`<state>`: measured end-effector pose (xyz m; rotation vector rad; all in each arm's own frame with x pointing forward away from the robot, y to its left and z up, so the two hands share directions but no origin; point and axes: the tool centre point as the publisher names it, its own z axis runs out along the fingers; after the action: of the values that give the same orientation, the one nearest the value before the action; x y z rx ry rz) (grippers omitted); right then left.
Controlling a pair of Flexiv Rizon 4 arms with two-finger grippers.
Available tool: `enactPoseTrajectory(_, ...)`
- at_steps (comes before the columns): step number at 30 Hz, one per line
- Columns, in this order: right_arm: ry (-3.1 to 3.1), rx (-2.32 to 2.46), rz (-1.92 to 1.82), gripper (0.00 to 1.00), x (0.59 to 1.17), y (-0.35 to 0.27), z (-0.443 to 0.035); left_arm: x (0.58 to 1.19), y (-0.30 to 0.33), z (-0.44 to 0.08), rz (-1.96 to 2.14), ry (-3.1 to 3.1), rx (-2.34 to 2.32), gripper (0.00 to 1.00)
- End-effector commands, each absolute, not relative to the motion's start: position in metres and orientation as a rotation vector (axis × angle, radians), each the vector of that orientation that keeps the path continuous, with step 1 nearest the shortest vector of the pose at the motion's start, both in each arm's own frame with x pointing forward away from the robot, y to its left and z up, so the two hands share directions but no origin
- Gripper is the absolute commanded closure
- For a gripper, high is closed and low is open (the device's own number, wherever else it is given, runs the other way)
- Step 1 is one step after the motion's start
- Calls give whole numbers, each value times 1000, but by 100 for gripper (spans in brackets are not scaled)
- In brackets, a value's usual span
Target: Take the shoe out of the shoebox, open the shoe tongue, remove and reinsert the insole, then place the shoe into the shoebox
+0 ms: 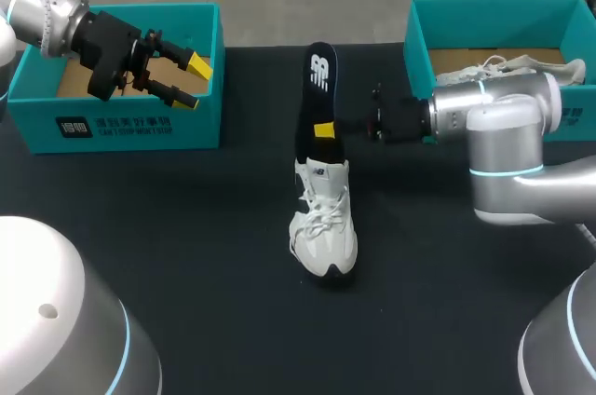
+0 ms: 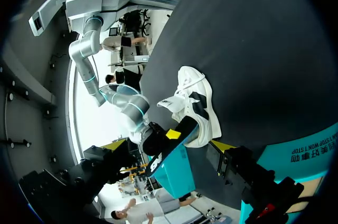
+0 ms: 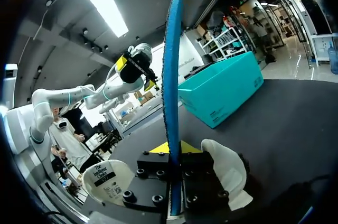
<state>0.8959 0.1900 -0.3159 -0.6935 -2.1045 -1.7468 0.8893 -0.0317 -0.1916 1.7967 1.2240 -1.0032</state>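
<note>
A white shoe (image 1: 324,227) stands on the black table at the centre, toe toward me. A black insole (image 1: 318,88) with a blue underside rises from the shoe's opening and leans toward the far edge. My right gripper (image 1: 324,129) is shut on the insole just above the shoe's heel. In the right wrist view the insole (image 3: 172,76) shows edge-on between the yellow tips, with the shoe's heel (image 3: 226,174) beside them. My left gripper (image 1: 191,84) hangs open and empty over the left teal shoebox (image 1: 121,120). The left wrist view shows the shoe (image 2: 196,109) and insole (image 2: 161,156) ahead.
A second teal shoebox (image 1: 424,36) stands at the back right with another white shoe (image 1: 503,67) lying in it. My right arm's forearm (image 1: 494,111) stretches across in front of that box. Bare black table lies around the shoe.
</note>
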Motion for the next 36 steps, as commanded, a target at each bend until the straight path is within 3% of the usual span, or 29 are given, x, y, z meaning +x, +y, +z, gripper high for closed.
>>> enactPoseTrajectory(1, -2135, -667, -1643, 100, 897, 189, -326, 890, -31, -192, -1003, 1223, 1801, 0)
enactPoseTrajectory(16, -2121, -706, -1581, 100, 867, 189, -348, 890, -31, -192, -1003, 1223, 1801, 0)
enactPoseTrajectory(20, -2143, -700, -1617, 76, 873, 187, -337, 890, -31, -192, -1003, 1223, 1801, 0)
enactPoseTrajectory(26, -2160, -672, -1652, 73, 887, 188, -320, 890, -31, -192, -1003, 1223, 1801, 0)
enactPoseTrajectory(32, -2153, -652, -1640, 78, 897, 191, -320, 890, -31, -192, -1003, 1223, 1801, 0)
enactPoseTrajectory(33, -2145, -655, -1630, 83, 898, 192, -321, 890, -31, -192, -1003, 1223, 1801, 0)
enactPoseTrajectory(34, -2137, -658, -1615, 96, 898, 192, -323, 890, -31, -192, -1003, 1223, 1801, 0)
enactPoseTrajectory(36, -2131, -668, -1602, 100, 896, 192, -327, 890, -31, -192, -1003, 1223, 1801, 0)
